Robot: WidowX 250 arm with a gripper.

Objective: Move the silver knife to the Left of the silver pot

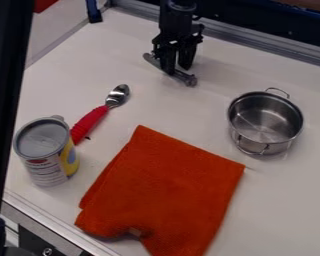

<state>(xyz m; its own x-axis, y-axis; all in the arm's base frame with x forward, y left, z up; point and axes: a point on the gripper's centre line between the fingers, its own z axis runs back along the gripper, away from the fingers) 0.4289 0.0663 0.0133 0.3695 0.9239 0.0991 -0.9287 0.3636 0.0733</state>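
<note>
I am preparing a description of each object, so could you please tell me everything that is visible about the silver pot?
The silver pot is round and open, with no lid, and looks like shiny metal. It has a rolled rim and two thin loop handles on opposite sides, one at the far side, one at the near side. It stands upright on the white table, at the right of the view, beyond the orange cloth's right corner. Apart from the table, nothing touches it.

The pot (265, 120) is smooth, glossy metal, the spoon (118, 95) shiny metal with a red handle (89, 124) that looks like ridged plastic, the towel (169, 187) rough, matt cloth, and the counter (276, 200) smooth with a faint sheen.
</note>
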